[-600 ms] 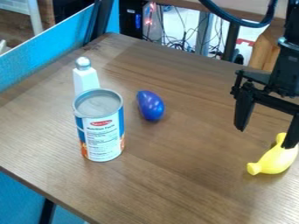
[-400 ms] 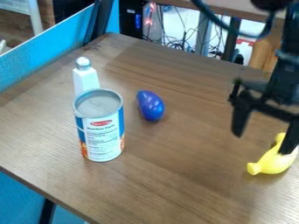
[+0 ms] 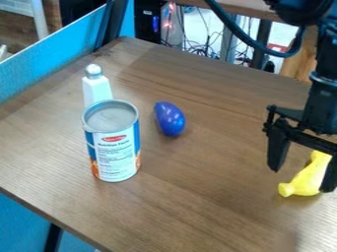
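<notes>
The claw [image 3: 301,180] hung spread and empty at the yellow banana [image 3: 307,179].
The banana lay ungripped on the table [image 3: 204,202]; the approach looked nearly made, the grasp undone. Farther off lay the blue toy [image 3: 170,119], then the can [image 3: 117,155] and white bottle [image 3: 97,91].

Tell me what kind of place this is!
Probably a robot lab or workshop: a black robot gripper hangs over a wooden table, and tangled cables lie behind it.
</notes>
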Robot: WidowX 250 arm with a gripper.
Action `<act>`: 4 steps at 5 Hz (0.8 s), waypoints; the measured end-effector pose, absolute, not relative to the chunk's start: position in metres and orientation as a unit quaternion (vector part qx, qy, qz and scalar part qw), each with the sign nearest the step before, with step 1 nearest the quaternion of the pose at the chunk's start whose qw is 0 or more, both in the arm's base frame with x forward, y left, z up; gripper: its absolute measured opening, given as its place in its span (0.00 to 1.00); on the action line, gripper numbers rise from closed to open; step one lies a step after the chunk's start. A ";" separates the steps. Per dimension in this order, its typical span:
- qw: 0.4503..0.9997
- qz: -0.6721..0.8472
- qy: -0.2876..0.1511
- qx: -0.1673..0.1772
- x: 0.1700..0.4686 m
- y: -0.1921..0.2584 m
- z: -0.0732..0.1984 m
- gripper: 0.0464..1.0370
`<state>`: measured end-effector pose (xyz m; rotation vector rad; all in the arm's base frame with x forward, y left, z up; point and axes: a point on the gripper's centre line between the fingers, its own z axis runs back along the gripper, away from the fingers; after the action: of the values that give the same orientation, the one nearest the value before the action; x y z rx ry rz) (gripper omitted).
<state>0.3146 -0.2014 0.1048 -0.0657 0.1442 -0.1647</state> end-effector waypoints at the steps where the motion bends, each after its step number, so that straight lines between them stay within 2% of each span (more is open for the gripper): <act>1: 0.994 -0.086 0.064 -0.037 0.324 -0.207 0.104 0.96; 2: 0.994 -0.081 0.071 -0.024 0.340 -0.213 0.089 0.96; 3: 0.995 -0.067 0.076 0.017 0.356 -0.211 0.083 0.96; 4: 0.995 -0.048 0.081 0.043 0.364 -0.209 0.077 0.92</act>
<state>0.3640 -0.2086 0.0768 0.0867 0.1625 -0.0965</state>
